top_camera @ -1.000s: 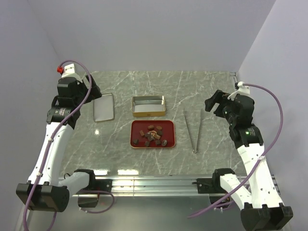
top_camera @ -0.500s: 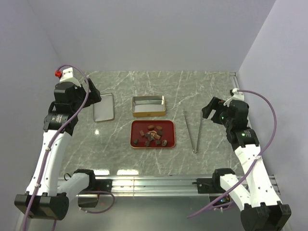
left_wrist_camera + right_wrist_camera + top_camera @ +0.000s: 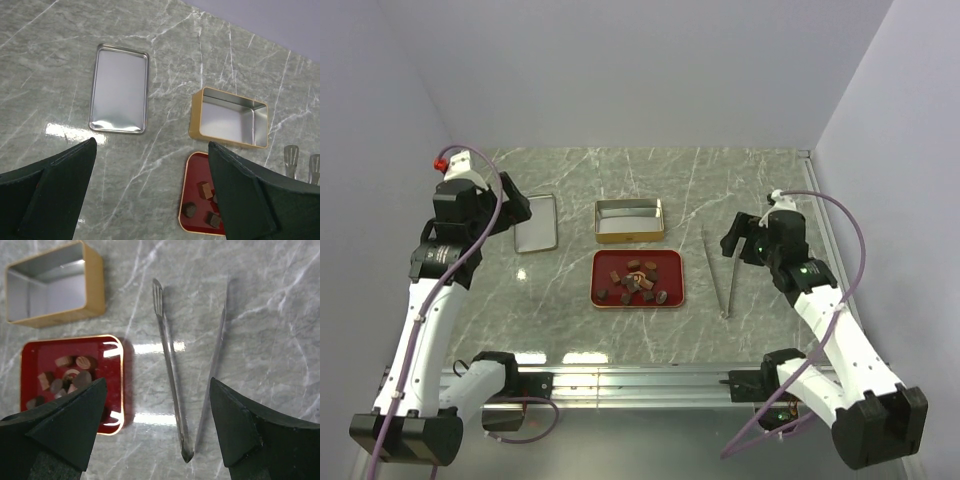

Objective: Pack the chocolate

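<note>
Several small dark brown chocolates [image 3: 638, 280], some a lighter brown, lie on a red tray [image 3: 672, 262] at the table's middle. An open gold tin [image 3: 629, 238] stands just behind the tray, empty. My left gripper [image 3: 513, 205] is open and empty, high over the table's left, near the tin's lid [image 3: 535, 222]. Its view shows the lid [image 3: 120, 89], the tin [image 3: 229, 117] and a few chocolates [image 3: 203, 190]. My right gripper [image 3: 733, 240] is open and empty above the metal tongs [image 3: 725, 270]. In its view the tongs [image 3: 170, 365] lie between the fingers, the chocolates [image 3: 75, 375] at left.
The tongs lie spread in a V, joined end towards me, right of the tray. The tin lid lies flat at the left. Grey walls close the table at the back and both sides. A metal rail runs along the near edge.
My right gripper has moved left and lower, from the table's right side to above the tongs. My left gripper has shifted slightly. The chocolates, tin and lid have not moved.
</note>
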